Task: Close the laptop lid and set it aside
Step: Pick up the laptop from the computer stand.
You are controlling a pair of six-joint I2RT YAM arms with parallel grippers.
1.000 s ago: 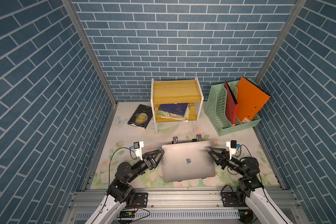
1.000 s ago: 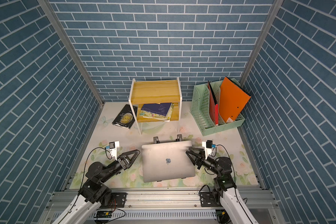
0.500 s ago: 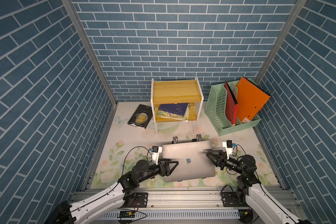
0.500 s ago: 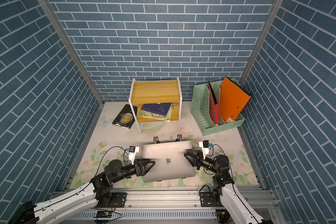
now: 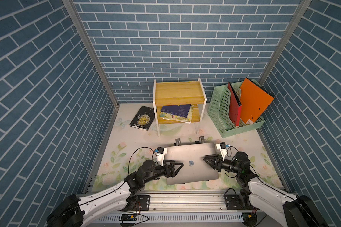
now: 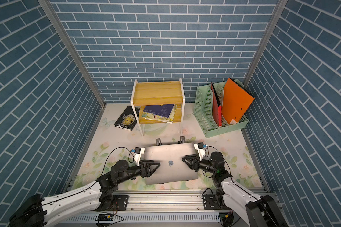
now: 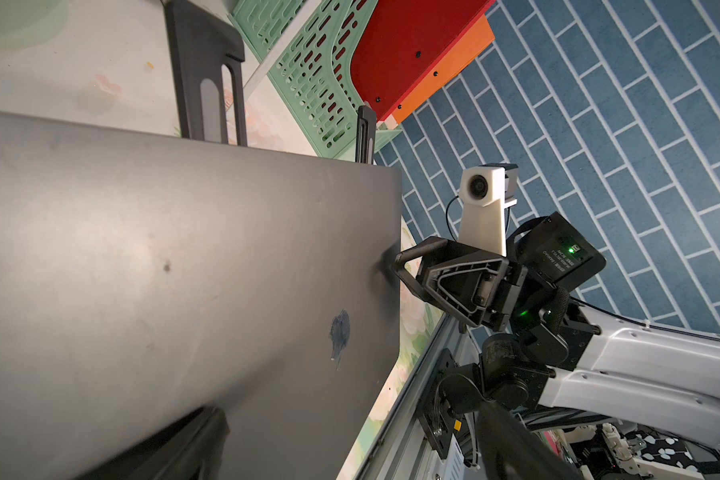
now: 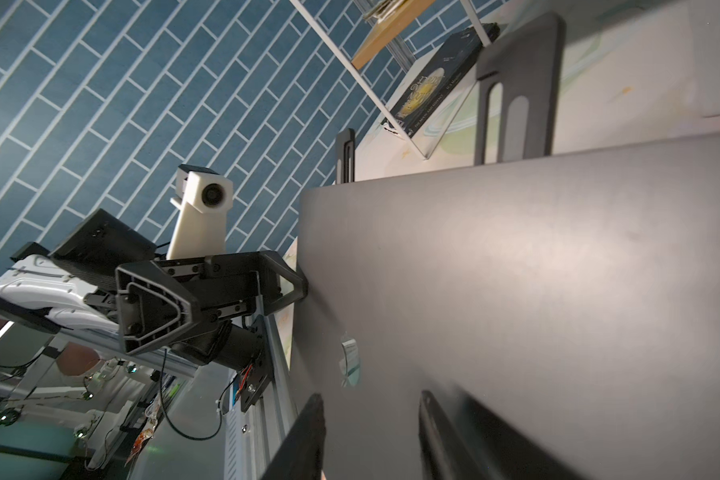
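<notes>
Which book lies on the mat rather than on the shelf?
The black book with the gold moon cover: it lies flat on the mat beside the shelf. The blue book and those beneath it sit on the shelf's lower level.

Wooden shelf (image 5: 178, 93), green rack (image 5: 218, 110), black book (image 5: 142, 119)

Grey laptop (image 5: 191, 155), lid (image 6: 170, 153) closed, centre front

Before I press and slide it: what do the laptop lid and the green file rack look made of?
The laptop lid looks like matte grey metal: a smooth sheet with soft, broad glare and faint smudges. The file rack looks like moulded mint-green plastic: perforated walls of uniform colour with a slight sheen.
</notes>
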